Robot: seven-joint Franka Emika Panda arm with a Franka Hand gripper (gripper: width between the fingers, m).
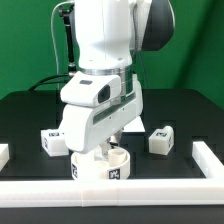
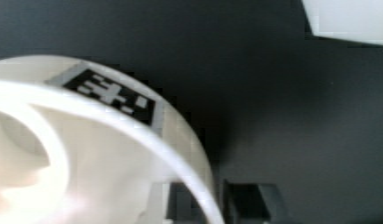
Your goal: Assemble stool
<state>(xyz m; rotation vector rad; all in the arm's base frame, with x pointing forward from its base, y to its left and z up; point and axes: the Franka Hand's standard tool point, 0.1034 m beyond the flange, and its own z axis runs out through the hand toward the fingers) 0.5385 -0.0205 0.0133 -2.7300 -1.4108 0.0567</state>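
- You see the round white seat [image 1: 92, 168] [image 2: 63, 130] of the stool low in the middle of the exterior view. It rests on the black table [image 1: 190, 115], just behind the front rail [image 1: 110, 192].
- A black-and-white marker tag [image 1: 117, 173] shows on the seat's side wall.
- The gripper [image 1: 108, 150] [image 2: 213, 203] is closed on the seat's thin rim. In the wrist view, the rim runs between the two dark fingers [image 2: 255, 200], one on each side of it.
- The white arm [image 1: 100, 50] stands directly over the seat and hides the table behind it.
- The first leg [image 1: 52, 142], a small tagged block, lies toward the exterior view's left of the seat, near it but apart.
- The second leg [image 1: 160, 138] lies toward the exterior view's right, also apart from the seat.
- A side rail [image 1: 205, 155] borders the table at the exterior view's right.
- A white shape [image 2: 348, 20] is cut off by the wrist view's edge, and you cannot tell what it is.
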